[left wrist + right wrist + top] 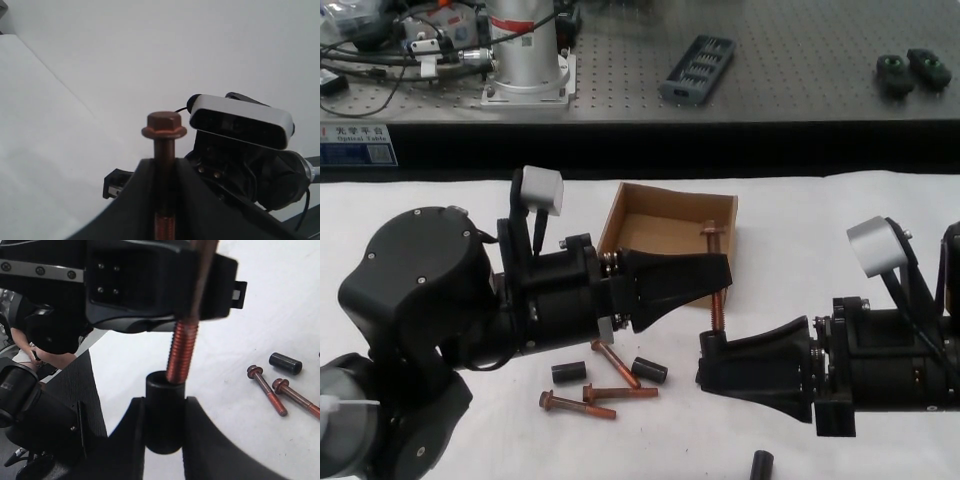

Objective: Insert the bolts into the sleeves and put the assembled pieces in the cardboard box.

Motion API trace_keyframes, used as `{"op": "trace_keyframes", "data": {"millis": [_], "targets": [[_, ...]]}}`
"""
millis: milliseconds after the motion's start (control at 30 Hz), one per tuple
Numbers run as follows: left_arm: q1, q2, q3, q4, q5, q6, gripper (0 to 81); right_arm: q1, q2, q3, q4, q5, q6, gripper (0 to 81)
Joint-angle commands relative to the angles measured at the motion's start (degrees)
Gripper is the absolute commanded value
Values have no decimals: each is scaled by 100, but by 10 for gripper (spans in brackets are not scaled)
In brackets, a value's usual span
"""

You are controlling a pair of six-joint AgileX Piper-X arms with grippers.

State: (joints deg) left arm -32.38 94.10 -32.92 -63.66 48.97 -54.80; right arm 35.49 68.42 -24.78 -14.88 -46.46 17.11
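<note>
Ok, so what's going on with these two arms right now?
The left tool holds a bolt upright, head up, while the right tool grips a sleeve just beneath it. The bolt's threaded tip is right at the sleeve's mouth, so the insertion looks to be just starting. The box sits behind them, and three more bolts and three sleeves lie loose on the bench.

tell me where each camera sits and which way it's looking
High view: behind both arms, looking forward and down over the bench; both arms show, left gripper holding the bolt above the right gripper.
Left wrist view: on the left wrist, looking along its own fingers at the bolt head; the right arm's wrist camera beyond.
Right wrist view: on the right wrist, looking along its own fingers at the sleeve they grip; the left gripper just beyond.
Shared: both wrist views show the bolt.
</note>
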Motion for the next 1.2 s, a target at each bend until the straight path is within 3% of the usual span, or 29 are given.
{"op": "trace_keyframes", "data": {"millis": [0,700,1033,1100,1167], "targets": [[-38,-20,-47,101,103,298,29,-11,13,-34,-133,-66,1,24],[-38,-20,-47,91,148,343,29,-269,13,-34,-133,88,-12,24],[28,-20,-47,62,1221,639,29,-285,13,-34,-133,88,-22,24],[58,-20,-47,36,1133,972,48,-285,13,-34,-133,88,-11,24],[76,-20,-47,36,881,1242,120,-285,13,-34,-133,88,3,24]]}}
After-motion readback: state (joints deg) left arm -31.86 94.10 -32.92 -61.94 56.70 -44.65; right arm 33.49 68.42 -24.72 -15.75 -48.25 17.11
